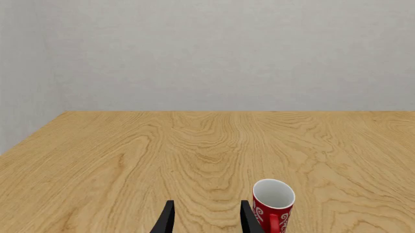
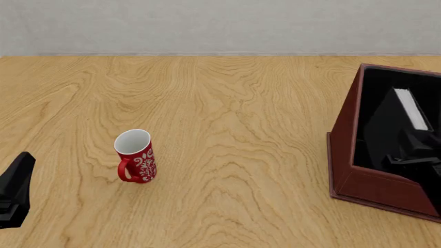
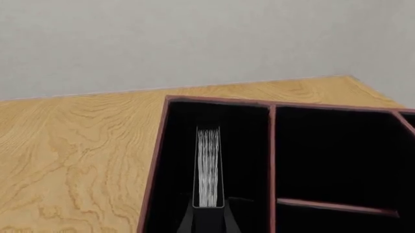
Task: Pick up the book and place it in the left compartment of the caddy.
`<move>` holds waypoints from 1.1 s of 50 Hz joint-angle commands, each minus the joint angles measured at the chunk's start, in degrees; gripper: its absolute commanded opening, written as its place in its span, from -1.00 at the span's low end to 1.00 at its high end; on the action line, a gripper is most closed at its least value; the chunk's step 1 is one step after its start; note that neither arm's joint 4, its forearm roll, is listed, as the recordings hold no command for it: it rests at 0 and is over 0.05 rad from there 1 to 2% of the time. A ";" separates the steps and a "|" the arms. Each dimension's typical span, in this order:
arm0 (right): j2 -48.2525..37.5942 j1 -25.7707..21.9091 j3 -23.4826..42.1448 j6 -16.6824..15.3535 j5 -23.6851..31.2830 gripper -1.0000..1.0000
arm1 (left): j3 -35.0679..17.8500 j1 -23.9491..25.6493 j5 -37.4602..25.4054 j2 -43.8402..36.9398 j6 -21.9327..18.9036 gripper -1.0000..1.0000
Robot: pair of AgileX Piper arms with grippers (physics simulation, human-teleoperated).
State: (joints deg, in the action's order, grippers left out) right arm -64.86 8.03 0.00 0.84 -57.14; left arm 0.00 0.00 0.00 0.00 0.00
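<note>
Nearest the camera in the front view, the left gripper [image 2: 15,194] hovers low at the desk's [image 2: 227,129] left edge, its fingers [image 1: 167,218] spread apart with nothing between them. Just ahead and right of it a red mug [image 2: 136,156] with white swirls stands upright on the wood, handle toward the arms. Off to the right sits the caddy [image 2: 344,155]. There the right gripper [image 3: 209,219] is clenched on the book [image 3: 209,167], which stands on edge, white pages up, inside the left compartment of the caddy [image 3: 243,145], beside the red-brown divider [image 3: 272,165].
</note>
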 commanded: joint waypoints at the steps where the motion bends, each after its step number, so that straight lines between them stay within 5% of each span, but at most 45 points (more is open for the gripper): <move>1: -3.01 -0.04 0.02 1.47 -2.91 -1.00 | 0.00 0.00 0.00 0.00 0.00 1.00; 50: -11.42 -0.47 0.06 2.84 -9.16 -1.00 | 0.00 0.00 0.00 0.00 0.00 1.00; 51: -11.41 -0.43 0.06 2.74 -9.11 1.00 | 0.00 0.00 0.00 0.00 0.00 1.00; 55: -11.50 -0.48 0.07 2.78 -9.08 1.00 | 0.00 0.00 0.00 0.00 0.00 1.00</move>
State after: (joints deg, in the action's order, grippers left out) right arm -75.84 7.50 0.03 3.02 -65.71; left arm 0.00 0.00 0.00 0.00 0.00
